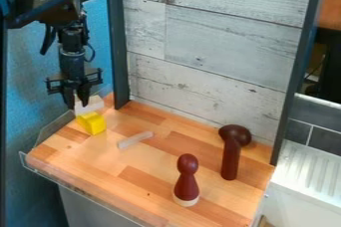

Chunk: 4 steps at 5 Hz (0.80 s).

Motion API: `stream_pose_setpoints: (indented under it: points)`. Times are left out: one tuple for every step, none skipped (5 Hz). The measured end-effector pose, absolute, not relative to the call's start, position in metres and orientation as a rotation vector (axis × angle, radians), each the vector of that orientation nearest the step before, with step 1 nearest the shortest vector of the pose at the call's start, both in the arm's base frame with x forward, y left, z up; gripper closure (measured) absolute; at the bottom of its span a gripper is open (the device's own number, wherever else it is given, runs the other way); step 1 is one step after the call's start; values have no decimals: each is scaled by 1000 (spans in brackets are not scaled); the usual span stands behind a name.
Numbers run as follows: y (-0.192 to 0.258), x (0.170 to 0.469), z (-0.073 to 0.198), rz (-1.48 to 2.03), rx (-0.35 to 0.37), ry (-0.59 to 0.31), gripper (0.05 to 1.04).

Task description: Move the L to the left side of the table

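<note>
- L: not showing plainly which piece it is; the pale block is showing at the lower end of the pincer and the yellow block is lying by the desk's far left corner as the view is showing it, and either may be the one.
- Pale block: sitting right at the lower end of the pincer, which is partly covering it.
- Pincer: hanging down over that corner; cannot tell whether it is gripping the pale block, or whether it is open or closed.
- Yellow block: resting on the desk, just in front of the pale one as the view is showing it; contact between them not reading clearly.
- Pale stick: lying flat and aslant, to the right of the yellow block and nearer the desk's middle.
- Dark red pin: standing near the front edge, round head up, whitish base below.
- Dark red mallet-like piece: showing its bulbous head toward the back boards, its stem toward the front, right of the pin.
- Desk: carrying pieces on wood of mixed tones.
- Whitewashed boards: rising behind, between dark posts.
- Ribbed white surface: lying beyond the desk's right edge.
</note>
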<state>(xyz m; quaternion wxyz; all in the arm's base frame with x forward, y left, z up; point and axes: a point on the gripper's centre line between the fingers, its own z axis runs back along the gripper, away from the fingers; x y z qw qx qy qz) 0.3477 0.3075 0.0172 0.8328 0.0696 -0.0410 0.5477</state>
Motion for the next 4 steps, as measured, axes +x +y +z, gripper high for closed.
stream_pose_setpoints:
  points:
    - [308, 348, 17, 1142, 151, -88, 733]
    - [309, 348, 17, 1158, 157, -91, 426]
    - [308, 348, 10, 1163, 155, -84, 144]
    - [307, 347, 9, 1167, 153, -81, 108]
